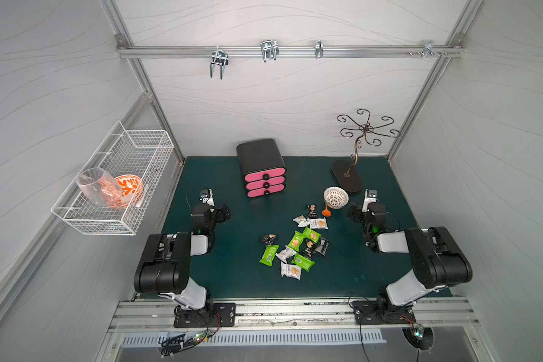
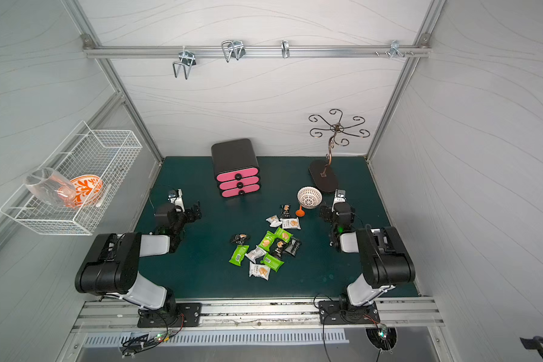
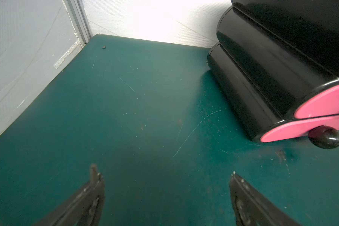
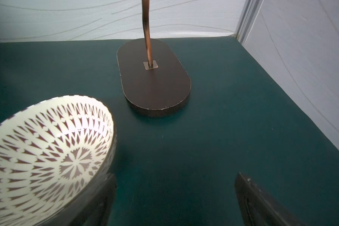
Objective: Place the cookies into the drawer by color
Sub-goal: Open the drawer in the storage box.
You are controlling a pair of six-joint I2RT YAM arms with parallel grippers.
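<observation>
On the counter (image 1: 232, 282), the cookies (image 1: 296, 240) look light, crinkly, slippery — probably best pinched across a packet's middle — with left fingers (image 3: 95, 187) and right fingers (image 4: 249, 192) wide, empty.

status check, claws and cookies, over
Left claw open, empty. Right claw open, empty. Cookies scattered on mat, drawers all shut. Bowl close beside right claw.

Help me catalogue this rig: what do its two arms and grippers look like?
Both arms, left arm and right arm, pair bulky black housings with white links, a green light near each wrist, thin black cables. The left gripper and right gripper have dark, tapering fingers.
</observation>
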